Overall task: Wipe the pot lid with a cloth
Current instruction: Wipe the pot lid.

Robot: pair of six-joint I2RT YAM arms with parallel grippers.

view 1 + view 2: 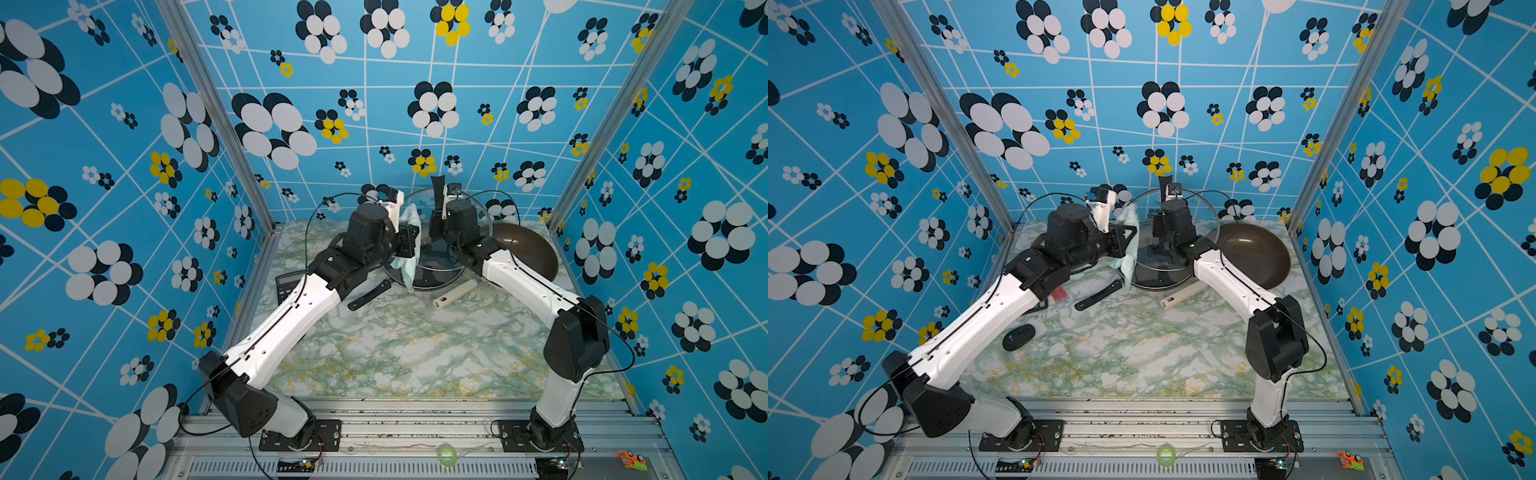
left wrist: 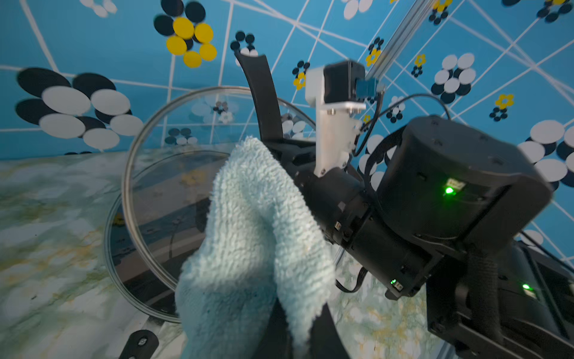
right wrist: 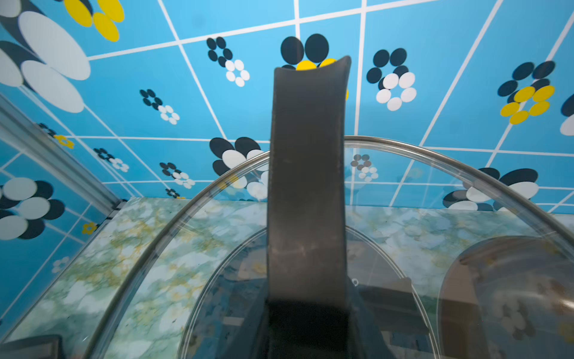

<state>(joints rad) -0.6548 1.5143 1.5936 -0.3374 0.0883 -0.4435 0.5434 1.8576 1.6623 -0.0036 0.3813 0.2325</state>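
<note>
Wiping is under way. The right pincer point(image 1: 435, 226) is clamped on the black handle point(image 3: 307, 186) of the pot lid point(image 2: 174, 186) and holds the glass disc up on edge above the counter point(image 1: 395, 353). The left pincer point(image 1: 411, 245) is closed on the cloth point(image 2: 254, 233), which is bunched into a fluffy wad. The wad sits at the lid's left rim and seems to touch the glass, though the contact itself is hidden behind the folds.

The next move, as I judge it, is a sweep of the wad across the glass towards the lid's centre. It needs light pressure, with the right arm bracing so the lid does not swing.

Directly under the lid lies a dark pan point(image 1: 428, 286) (its contents cannot be made out through the glass). Just right of the lid a brown pan point(image 1: 528, 249) leans, and it looks empty.
</note>
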